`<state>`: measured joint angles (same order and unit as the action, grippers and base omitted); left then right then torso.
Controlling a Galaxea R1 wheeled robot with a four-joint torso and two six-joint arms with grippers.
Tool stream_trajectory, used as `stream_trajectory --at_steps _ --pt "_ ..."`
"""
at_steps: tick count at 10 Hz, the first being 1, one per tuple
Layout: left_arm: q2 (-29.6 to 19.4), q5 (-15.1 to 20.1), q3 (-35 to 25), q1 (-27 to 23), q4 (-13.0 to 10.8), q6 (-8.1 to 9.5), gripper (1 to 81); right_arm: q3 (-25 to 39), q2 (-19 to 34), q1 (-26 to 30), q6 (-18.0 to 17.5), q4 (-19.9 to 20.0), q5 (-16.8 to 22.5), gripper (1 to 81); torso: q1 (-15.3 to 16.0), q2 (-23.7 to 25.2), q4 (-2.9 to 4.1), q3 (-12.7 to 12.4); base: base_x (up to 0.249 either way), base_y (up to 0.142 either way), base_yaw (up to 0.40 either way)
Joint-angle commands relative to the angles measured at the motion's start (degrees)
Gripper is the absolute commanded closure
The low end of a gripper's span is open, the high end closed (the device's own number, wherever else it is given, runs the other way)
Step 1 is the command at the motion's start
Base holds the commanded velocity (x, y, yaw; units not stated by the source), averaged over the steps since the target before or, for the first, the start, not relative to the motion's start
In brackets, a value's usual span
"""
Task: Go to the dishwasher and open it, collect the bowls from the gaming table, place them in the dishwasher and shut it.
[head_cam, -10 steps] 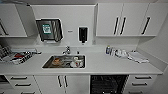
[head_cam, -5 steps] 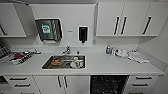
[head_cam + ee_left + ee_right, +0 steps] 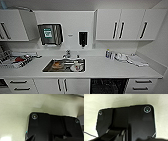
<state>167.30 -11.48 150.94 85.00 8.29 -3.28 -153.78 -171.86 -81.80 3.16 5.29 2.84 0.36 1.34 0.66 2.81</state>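
Below the counter, right of the sink (image 3: 63,65), your dishwasher (image 3: 108,86) gapes dark; finger state cannot be told, and driving closer risks striking its lowered door.

A kitchenette, office-style: white countertop (image 3: 107,68) with a steel sink (image 3: 64,65) holding dishes, faucet (image 3: 67,53) behind it, white wall cabinets (image 3: 120,25) with black bar handles, a paper towel dispenser (image 3: 50,34) and a soap dispenser (image 3: 82,38) on the wall, a dish rack (image 3: 15,60) at left, and the dark dishwasher (image 3: 108,86) opening under the counter.
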Motion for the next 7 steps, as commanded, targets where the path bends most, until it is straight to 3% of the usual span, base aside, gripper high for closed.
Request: stream_trajectory --at_steps 1,7 --pt "-0.4 2.9 0.2 -2.6 -0.8 -0.59 1.0 0.0 0.3 2.9 0.0 -0.1 3.4 1.0 0.0 0.0 0.00 0.0 0.000 0.000 0.000" --pt "-0.3 3.0 0.2 -2.6 -0.8 -0.59 1.0 -0.1 -0.1 2.9 -0.5 0.0 3.5 1.0 0.0 0.0 0.00 -0.3 0.000 0.000 0.000"
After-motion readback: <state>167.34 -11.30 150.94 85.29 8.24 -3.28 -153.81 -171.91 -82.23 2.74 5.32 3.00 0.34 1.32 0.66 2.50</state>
